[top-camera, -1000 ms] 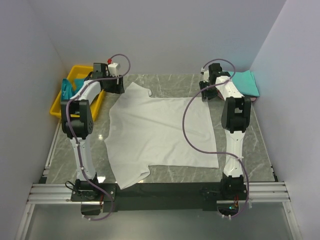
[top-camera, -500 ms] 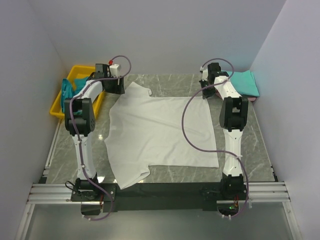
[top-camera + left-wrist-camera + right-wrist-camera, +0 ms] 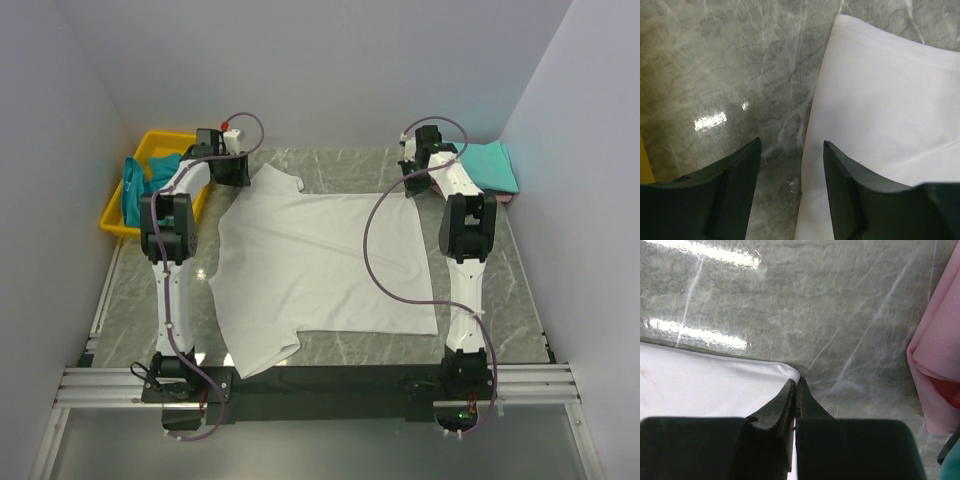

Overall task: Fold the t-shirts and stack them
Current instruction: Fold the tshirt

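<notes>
The white shirt (image 3: 320,265) lies flat in the middle of the table (image 3: 340,165). Its long axis runs left to right, with the shoulders and both sleeves toward the left arm and the hem toward the right. The left gripper (image 3: 791,145) hangs part open over the far sleeve's edge, holding nothing, one finger above marble and the other above cloth. The right gripper (image 3: 796,380) is pressed shut at the far hem corner, and the cloth's tip appears nipped between its fingers. A pink shirt (image 3: 935,355) lies just beside that corner, and a yellow tray (image 3: 160,140) stands far left.
</notes>
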`<state>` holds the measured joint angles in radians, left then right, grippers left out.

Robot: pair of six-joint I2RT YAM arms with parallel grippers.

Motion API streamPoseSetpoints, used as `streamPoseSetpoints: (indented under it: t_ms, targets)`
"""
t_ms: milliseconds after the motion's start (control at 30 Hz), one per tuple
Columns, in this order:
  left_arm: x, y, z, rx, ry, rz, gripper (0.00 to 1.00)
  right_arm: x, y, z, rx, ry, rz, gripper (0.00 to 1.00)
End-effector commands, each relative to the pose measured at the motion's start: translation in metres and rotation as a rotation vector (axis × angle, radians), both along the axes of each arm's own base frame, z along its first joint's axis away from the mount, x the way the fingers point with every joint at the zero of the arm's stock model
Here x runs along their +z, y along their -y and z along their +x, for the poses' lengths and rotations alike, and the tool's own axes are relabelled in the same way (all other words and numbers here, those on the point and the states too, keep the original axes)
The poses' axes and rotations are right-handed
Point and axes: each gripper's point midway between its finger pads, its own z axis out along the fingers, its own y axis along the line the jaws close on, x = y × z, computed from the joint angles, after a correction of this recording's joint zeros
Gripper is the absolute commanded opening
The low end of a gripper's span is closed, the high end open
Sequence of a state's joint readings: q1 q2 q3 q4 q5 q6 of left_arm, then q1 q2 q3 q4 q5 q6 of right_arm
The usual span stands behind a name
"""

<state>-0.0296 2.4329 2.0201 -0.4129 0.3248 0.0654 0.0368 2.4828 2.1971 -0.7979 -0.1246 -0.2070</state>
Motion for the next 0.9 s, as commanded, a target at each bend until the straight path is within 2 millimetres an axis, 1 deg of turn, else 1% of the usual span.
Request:
streamPoseSetpoints:
  t_ms: [0,200,333,367,400,500,600,667,700,767,833,867]
  targets:
    - [0.016,0.01,0.008,-0.018,0.028,-0.048,0.57,0.007,0.003,0.006,0.006,0.028,-0.012,0.0]
    - [0.007,0.022,-0.004,-0.047,-0.007,-0.071,0.48,0.01,0.006,0.008,0.001,0.038,-0.028,0.0]
    - [0.001,0.025,-0.012,-0.051,-0.026,-0.066,0.47,0.009,0.005,0.007,0.003,0.037,-0.03,0.0]
    - [0.001,0.025,-0.012,-0.053,-0.024,-0.063,0.47,0.01,0.006,0.008,0.003,0.039,-0.031,0.0]
    - [-0.002,0.023,-0.012,-0.043,-0.029,-0.055,0.44,0.01,0.005,0.008,0.004,0.04,-0.03,0.0]
    - [-0.006,0.023,-0.011,-0.035,-0.035,-0.053,0.39,0.012,0.006,0.009,0.001,0.046,-0.033,0.0]
    - [-0.007,0.022,-0.007,-0.022,-0.032,-0.053,0.33,0.015,0.007,0.011,-0.001,0.057,-0.033,0.0]
    - [-0.002,0.025,-0.003,-0.028,-0.025,-0.064,0.29,0.018,0.006,0.013,-0.003,0.064,-0.032,0.0]
    - [-0.005,0.026,-0.004,-0.032,-0.038,-0.075,0.28,0.018,0.007,0.013,-0.003,0.065,-0.033,0.0]
    - [0.0,0.029,-0.001,-0.038,-0.032,-0.09,0.27,0.02,0.007,0.014,-0.002,0.069,-0.034,0.0]
    - [-0.001,0.032,-0.002,-0.05,-0.036,-0.102,0.28,0.021,0.008,0.014,-0.001,0.071,-0.036,0.0]
    - [0.0,0.033,-0.002,-0.052,-0.034,-0.101,0.26,0.02,0.007,0.014,0.0,0.071,-0.037,0.0]
